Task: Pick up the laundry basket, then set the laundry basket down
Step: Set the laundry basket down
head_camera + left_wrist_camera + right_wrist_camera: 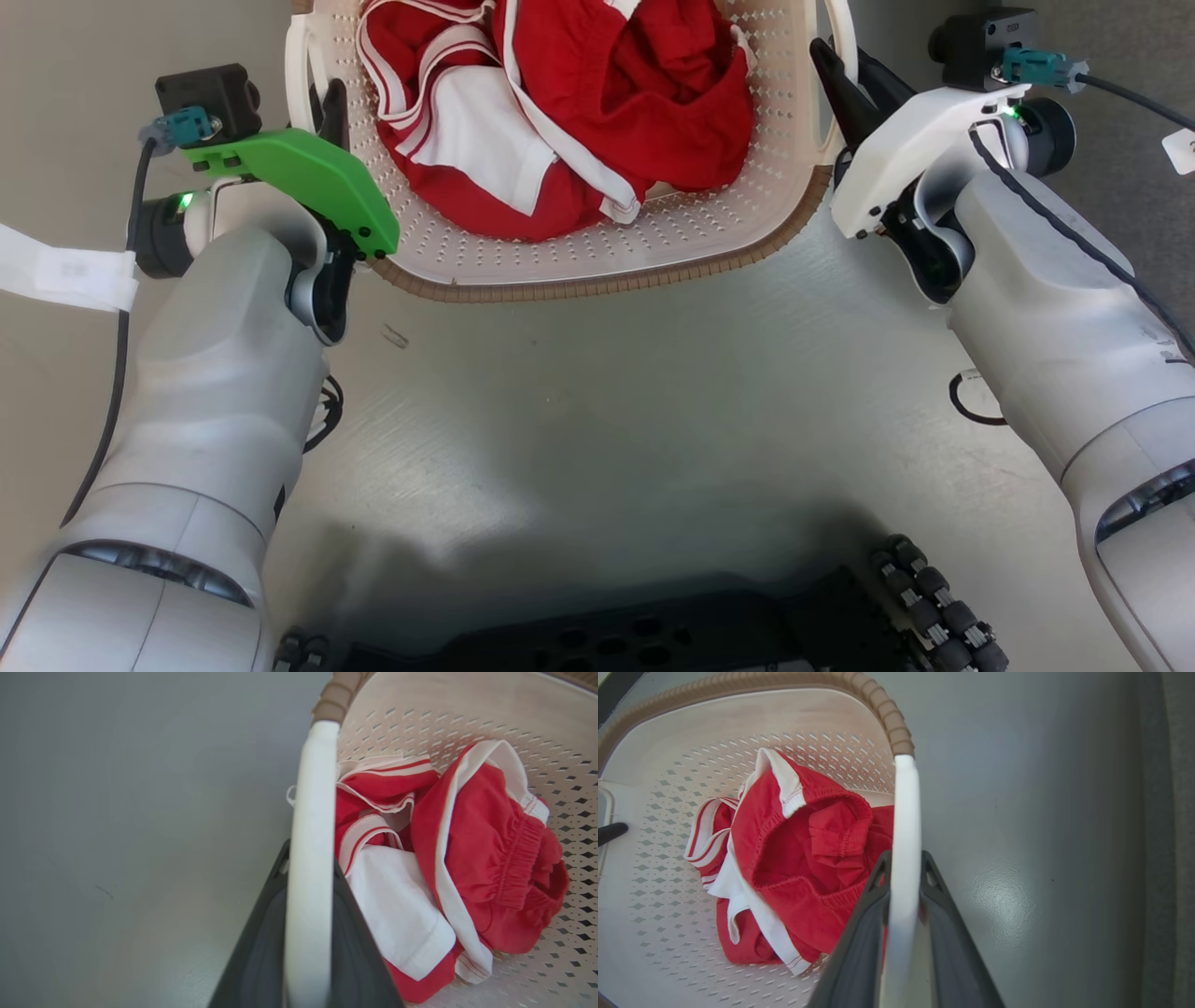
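The laundry basket (607, 271) sits straight ahead of the robot at twelve o'clock, over a grey floor (597, 420); whether it touches the floor I cannot tell. The left gripper (331, 107), at ten o'clock, has its dark fingers pinched on either side of the white left handle (310, 858). The right gripper (840, 70), at two o'clock, is clamped the same way on the right handle (903, 812). Red and white clothes (597, 103) lie heaped inside, clear of the inner finger of each gripper. At four o'clock a black cable loop (971, 401) sticks out from the right forearm. A white paper tag (65, 271) hangs off the left arm's cable at nine o'clock. The robot's dark base (653, 635), with small rollers (934, 607), is at six o'clock.
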